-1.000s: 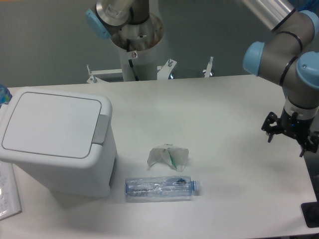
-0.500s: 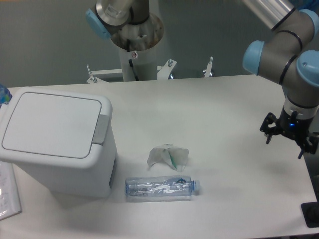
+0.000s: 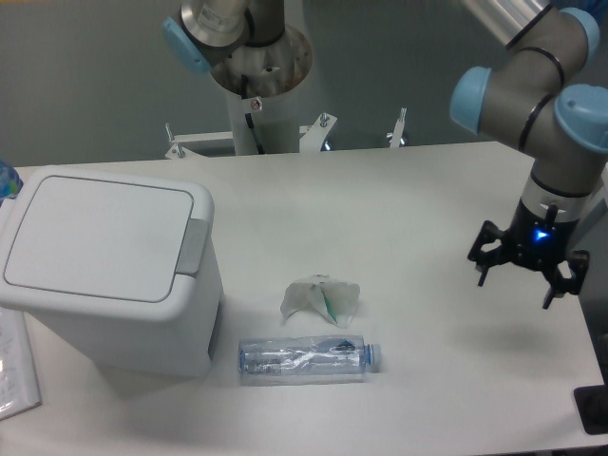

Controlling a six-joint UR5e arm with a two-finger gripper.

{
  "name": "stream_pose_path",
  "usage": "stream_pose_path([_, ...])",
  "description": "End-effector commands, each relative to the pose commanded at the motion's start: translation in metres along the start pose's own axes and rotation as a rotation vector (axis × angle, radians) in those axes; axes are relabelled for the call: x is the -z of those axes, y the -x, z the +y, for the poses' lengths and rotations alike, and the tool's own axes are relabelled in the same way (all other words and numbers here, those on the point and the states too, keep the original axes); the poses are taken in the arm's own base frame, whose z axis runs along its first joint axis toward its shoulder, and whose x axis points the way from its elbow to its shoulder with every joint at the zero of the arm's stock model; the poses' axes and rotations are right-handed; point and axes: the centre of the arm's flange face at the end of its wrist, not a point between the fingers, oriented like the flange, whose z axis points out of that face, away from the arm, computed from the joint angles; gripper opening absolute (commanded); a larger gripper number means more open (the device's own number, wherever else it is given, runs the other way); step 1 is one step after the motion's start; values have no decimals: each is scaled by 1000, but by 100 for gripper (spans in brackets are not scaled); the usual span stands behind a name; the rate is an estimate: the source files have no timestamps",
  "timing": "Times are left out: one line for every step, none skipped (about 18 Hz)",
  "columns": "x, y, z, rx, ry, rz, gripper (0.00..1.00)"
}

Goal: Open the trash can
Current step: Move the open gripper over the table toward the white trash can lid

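To open the large boxy white plastic trash can, press its grey push-button tab straight down with one fingertip; approach from above so the flat hinged lid has room to rise. The end effector hangs above the right side of the white tabletop, fingers spread apart and holding nothing. The trash can stands at the tabletop's left edge, well apart from the end effector, lid closed. A crumpled wrapper and a clear plastic bottle lie between them.

trash can: 1 | bottle: 1 | crumpled wrapper: 1
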Motion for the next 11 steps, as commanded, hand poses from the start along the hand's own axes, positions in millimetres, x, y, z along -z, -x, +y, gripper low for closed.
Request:
stream_pose_path([-3, -15, -11, 10, -9, 17, 100])
stream_pose_path([-5, -28, -19, 25, -26, 41, 100])
stream_pose_path([-7, -39, -26, 40, -55, 70, 100])
stream_pose_path([-6, -48, -34, 48, -92, 101, 100])
stream_pose_path([-6, -57, -42, 57, -118, 125, 100])
stream_pose_path([5, -66, -49, 75, -132, 125, 100])
stream_pose_path([10, -75, -56, 102, -137, 127, 100])
stream_pose_path([12, -82, -61, 129, -137, 131, 100])
stream_pose_path([14, -86, -65, 151, -143, 139, 100])
stream_pose_path([25, -95, -71, 165, -159, 140, 100])
stream_pose_path([33, -108, -78, 175, -171, 147, 100])
